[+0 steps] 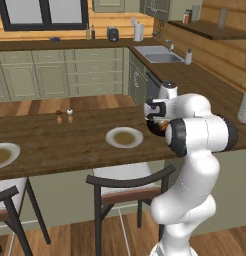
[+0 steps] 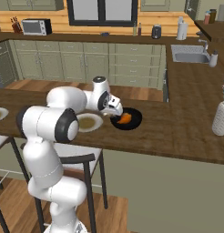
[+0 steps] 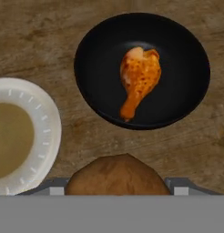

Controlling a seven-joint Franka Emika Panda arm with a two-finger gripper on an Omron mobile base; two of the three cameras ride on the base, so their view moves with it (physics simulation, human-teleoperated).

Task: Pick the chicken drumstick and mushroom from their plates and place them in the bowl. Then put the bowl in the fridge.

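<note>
The arm [image 1: 195, 165] is built of smooth, glossy white shells — rounded, bulbous segments stacked one on another, thick at the base and slimmer toward the hand. Between segments sit dark grey-black joint rings, like broad bands around the casing. The wrist [image 2: 101, 96] ends in a short white cylinder with a dark round face — no cables or markings show.
</note>
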